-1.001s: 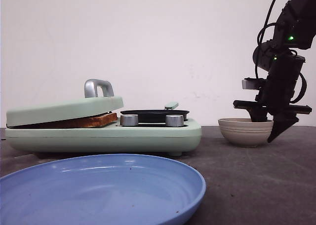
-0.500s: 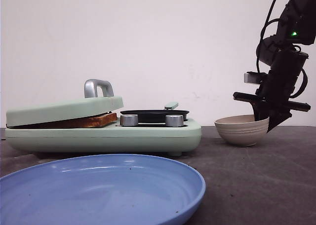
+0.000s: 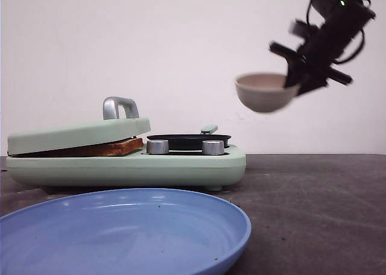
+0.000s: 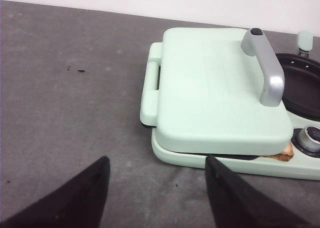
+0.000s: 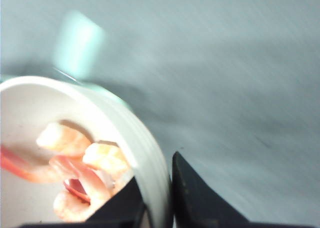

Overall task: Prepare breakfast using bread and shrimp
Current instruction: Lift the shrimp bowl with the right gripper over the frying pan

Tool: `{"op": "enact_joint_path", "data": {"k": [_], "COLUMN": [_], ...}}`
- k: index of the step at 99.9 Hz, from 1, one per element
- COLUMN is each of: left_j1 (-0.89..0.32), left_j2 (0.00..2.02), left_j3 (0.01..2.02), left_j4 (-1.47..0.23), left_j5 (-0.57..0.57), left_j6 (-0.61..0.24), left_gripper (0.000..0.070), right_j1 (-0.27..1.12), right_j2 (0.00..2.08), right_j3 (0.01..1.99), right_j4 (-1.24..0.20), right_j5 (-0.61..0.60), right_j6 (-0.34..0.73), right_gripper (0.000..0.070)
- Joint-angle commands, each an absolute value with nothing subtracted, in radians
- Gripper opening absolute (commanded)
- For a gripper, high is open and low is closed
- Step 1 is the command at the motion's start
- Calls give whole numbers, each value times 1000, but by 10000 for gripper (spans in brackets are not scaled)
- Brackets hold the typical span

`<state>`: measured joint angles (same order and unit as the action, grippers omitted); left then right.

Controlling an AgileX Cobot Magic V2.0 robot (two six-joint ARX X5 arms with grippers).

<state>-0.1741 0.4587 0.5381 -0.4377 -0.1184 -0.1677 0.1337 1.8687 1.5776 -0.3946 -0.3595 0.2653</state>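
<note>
Front view: right gripper (image 3: pixel 297 82) clamped on the rim of a beige bowl (image 3: pixel 263 92), held in the air above and to the right of the mint-green sandwich maker (image 3: pixel 126 160); bread (image 3: pixel 111 147) pressed under its part-closed lid (image 3: pixel 78 134); blue plate (image 3: pixel 120 233) in the foreground on the dark table (image 3: pixel 313 208). Right wrist view: shrimp (image 5: pixel 75 168) piled inside the bowl. Left wrist view: left gripper (image 4: pixel 155 195) spread apart, holding nothing, just beside the lid.

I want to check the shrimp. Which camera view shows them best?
The right wrist view: the shrimp lie inside the bowl. The front view shows only the bowl; the left wrist view shows neither.
</note>
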Motion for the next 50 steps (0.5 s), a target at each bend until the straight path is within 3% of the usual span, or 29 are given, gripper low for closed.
{"op": "enact_joint_path", "data": {"k": [1, 29, 50], "left_j1": [-175, -175, -175], "left_j2": [463, 463, 463], "left_j3": [546, 546, 546], "left_j4": [-430, -427, -427], "left_j5": [-122, -122, -123], "left_j6": [-166, -167, -167], "left_gripper": [314, 314, 313], "right_j1": [175, 352, 440], "right_j2": [1888, 1906, 1943], "right_j3": [1596, 1596, 1596], "right_j4": [-363, -183, -53], "right_j5": [-366, -213, -60], "right_j6": [333, 321, 192], "right_gripper": [3, 3, 3]}}
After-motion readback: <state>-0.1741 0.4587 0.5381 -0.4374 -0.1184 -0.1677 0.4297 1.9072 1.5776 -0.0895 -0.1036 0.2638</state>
